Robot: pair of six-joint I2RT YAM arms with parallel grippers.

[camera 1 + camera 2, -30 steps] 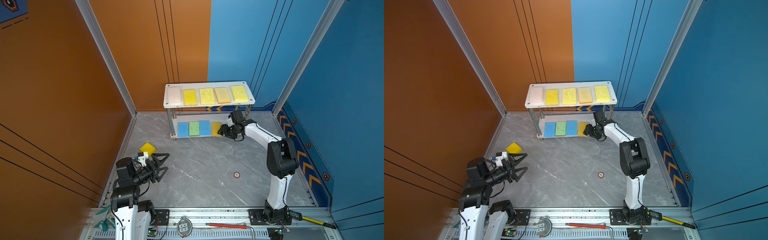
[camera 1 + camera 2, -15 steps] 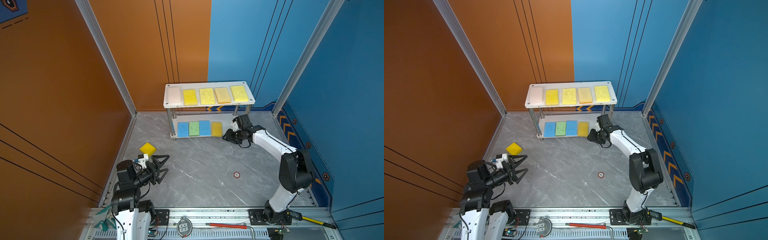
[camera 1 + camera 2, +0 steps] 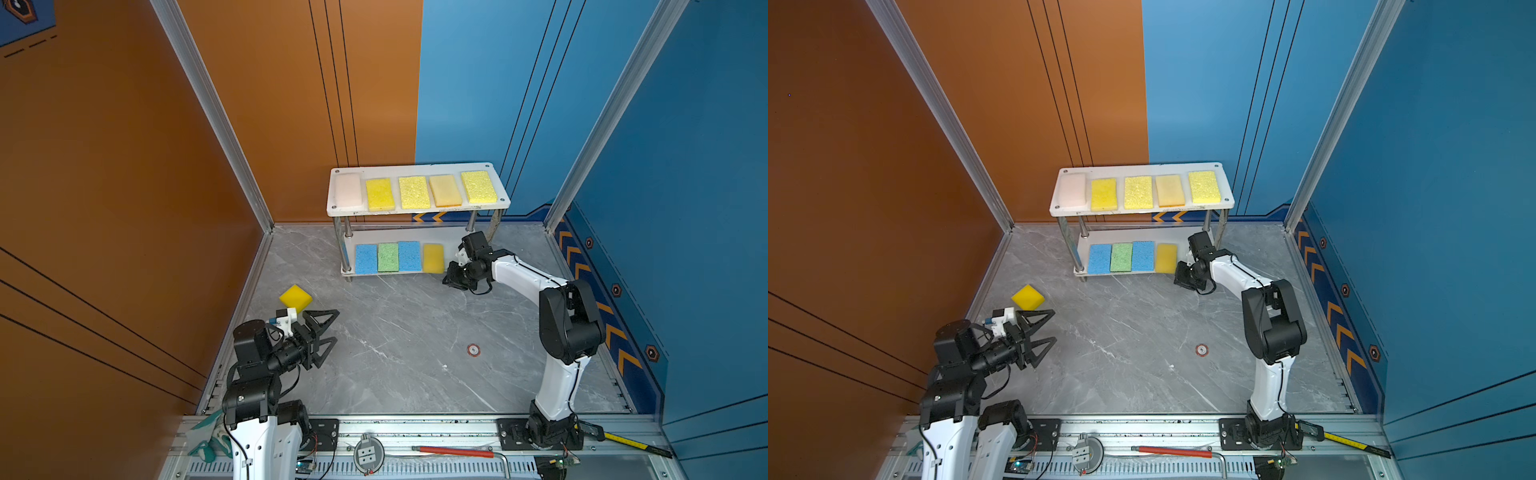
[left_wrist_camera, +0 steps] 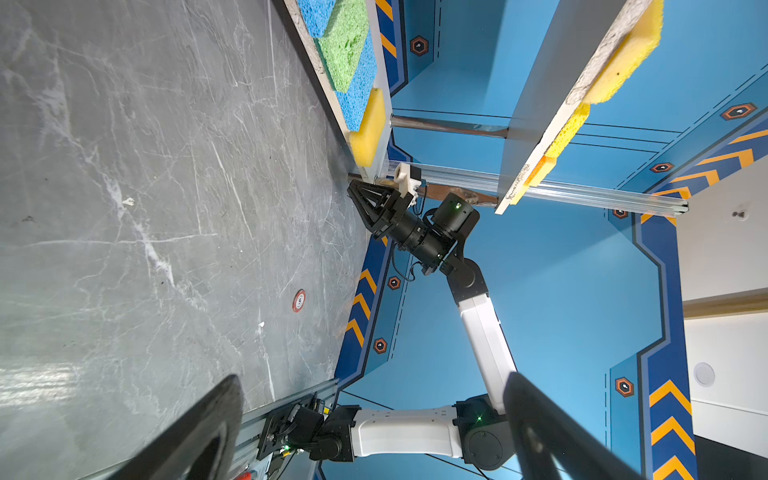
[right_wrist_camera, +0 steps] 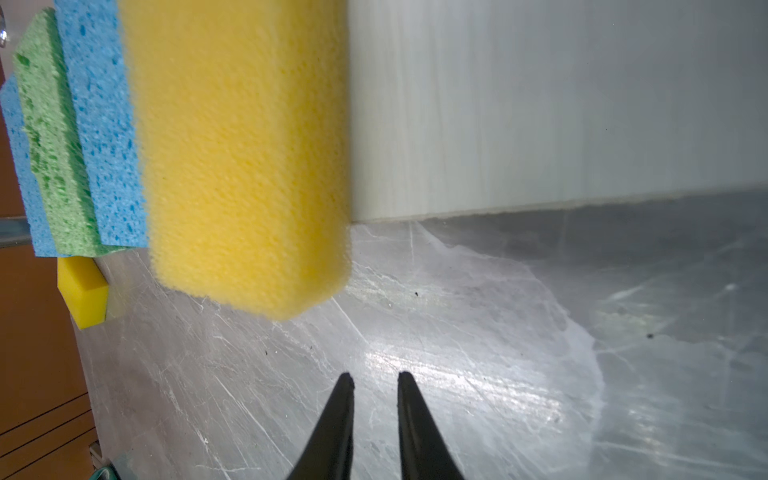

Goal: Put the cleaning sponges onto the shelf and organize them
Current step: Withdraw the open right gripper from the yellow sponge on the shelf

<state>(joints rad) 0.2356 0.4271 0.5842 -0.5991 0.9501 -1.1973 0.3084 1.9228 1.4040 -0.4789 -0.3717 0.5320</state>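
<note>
loose yellow sponge (image 3: 295, 298) flat on floor, long axis diagonal

Nine foam sponges (image 3: 416, 193) on two-tier white shelf (image 3: 419, 209); tenth yellow sponge (image 3: 295, 297) on grey tabletop (image 3: 399, 332), front-left.

1. A grey marbled worktop (image 3: 395, 332) carries a small round red-and-white sticker (image 3: 473, 350).
2. On the front rail — a red-handled tool (image 3: 453, 451) and a yellow-and-black tool (image 3: 631, 443).
3. A green-and-white glove (image 3: 205, 440) lies at the rail's left end.
</note>
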